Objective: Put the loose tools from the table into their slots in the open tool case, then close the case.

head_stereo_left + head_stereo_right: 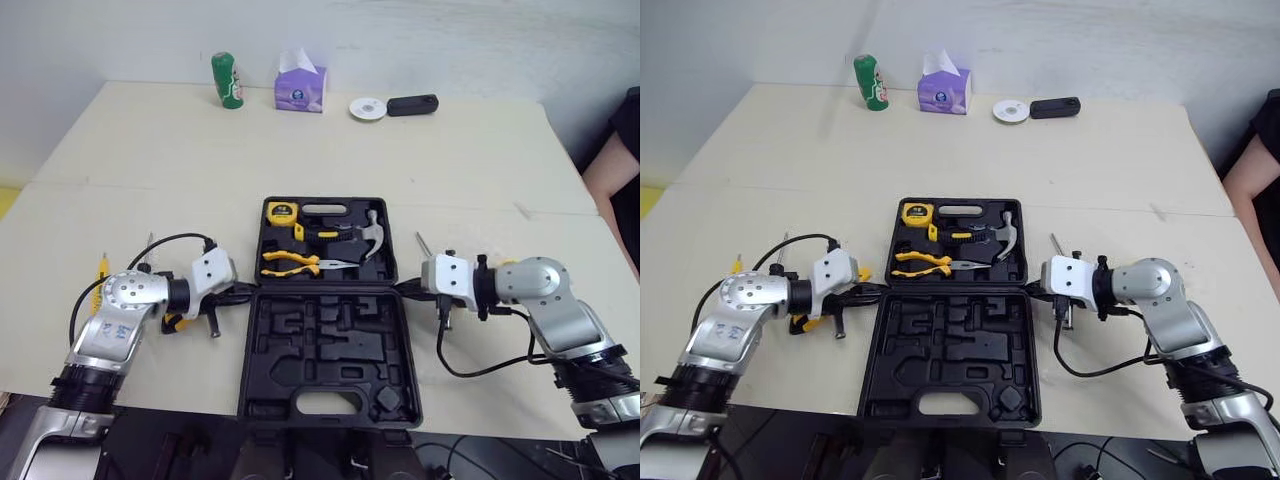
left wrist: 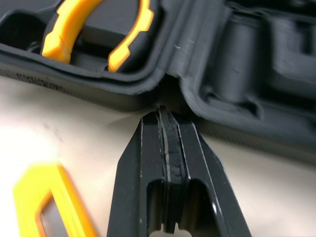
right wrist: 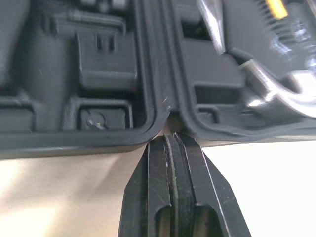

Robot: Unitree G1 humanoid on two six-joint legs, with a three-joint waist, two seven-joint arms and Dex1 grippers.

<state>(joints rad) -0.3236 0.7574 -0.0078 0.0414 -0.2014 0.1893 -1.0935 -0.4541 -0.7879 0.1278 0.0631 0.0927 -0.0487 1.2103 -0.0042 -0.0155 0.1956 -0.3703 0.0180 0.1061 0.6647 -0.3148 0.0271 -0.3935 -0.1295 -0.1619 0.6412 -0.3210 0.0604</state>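
Note:
The black tool case [image 1: 325, 395] lies open in the middle of the table. Its far half holds a yellow tape measure [image 1: 282, 211], yellow-handled pliers [image 1: 290, 263] and a hammer [image 1: 372, 236]; the near half shows bare moulded recesses. My left gripper [image 1: 245, 290] is shut, its tip touching the case's left side at the hinge line [image 2: 165, 116]. On the opposite side my right gripper [image 1: 405, 287] is shut against the hinge [image 3: 173, 140]. A yellow tool [image 1: 175, 322] lies under my left wrist, and a thin screwdriver [image 1: 424, 245] lies by my right wrist.
Along the far edge stand a green can [image 1: 227, 79], a purple tissue box [image 1: 300, 88], a white disc [image 1: 367, 108] and a black device [image 1: 412, 104]. A person's arm [image 1: 612, 180] shows at the right edge. Another yellow-handled tool [image 1: 100, 268] lies far left.

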